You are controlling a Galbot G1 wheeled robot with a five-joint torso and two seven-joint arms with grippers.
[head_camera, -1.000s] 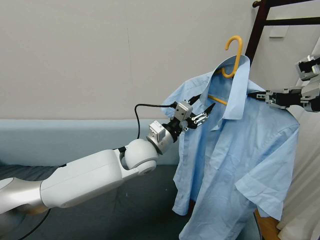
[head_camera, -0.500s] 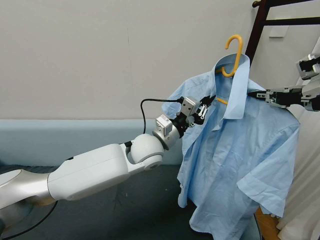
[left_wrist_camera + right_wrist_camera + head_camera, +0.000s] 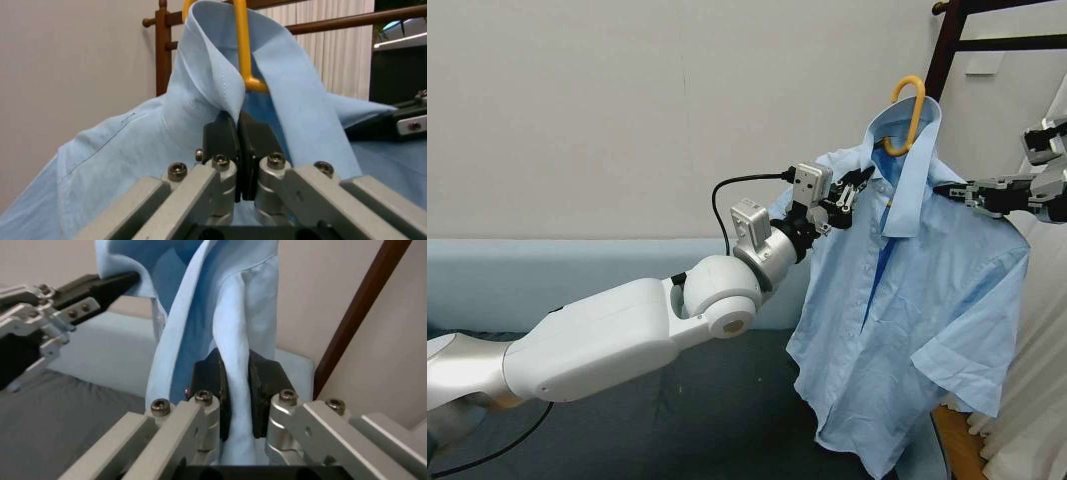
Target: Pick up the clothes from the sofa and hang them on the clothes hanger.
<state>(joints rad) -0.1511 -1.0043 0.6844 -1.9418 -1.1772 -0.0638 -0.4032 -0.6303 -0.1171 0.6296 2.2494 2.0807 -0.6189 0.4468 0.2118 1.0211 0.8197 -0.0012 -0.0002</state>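
Hanging in mid-air between our two arms, the light blue short-sleeved button-up shirt (image 3: 927, 300) is already draped over the yellow plastic hanger (image 3: 919, 105). The hanger's hook stands up at 12 o'clock out of the raised collar. In the head view the shirt sits toward 3 o'clock, clear of the sofa with the pale blue back and dark grey seat (image 3: 727, 420), which lies below at 7 o'clock.

The front placket hangs open down the middle and shows a darker blue strip of the inside. The short sleeve on our right-arm side droops at about 4 o'clock, and the hem falls in loose folds near 5 o'clock.

Our left gripper (image 3: 859, 185) meets the shirt at 9 o'clock of the collar. In the left wrist view the left gripper (image 3: 238, 130) has its dark pads pressed almost together. They pinch the fold of cloth (image 3: 133, 150) just beneath the collar edge, right under the hanger's neck (image 3: 241, 45).

Our right gripper (image 3: 949, 189) reaches in from 3 o'clock and touches the shoulder seam. Seen from the right wrist, the right gripper (image 3: 237, 370) has its pads drawn narrow on a vertical ridge of blue fabric (image 3: 227, 305). The left gripper's black fingertips (image 3: 113, 282) show farther off on the other side of the collar.

A dark brown wooden clothes rack (image 3: 937, 70) rises just behind the hook, at 1 o'clock.
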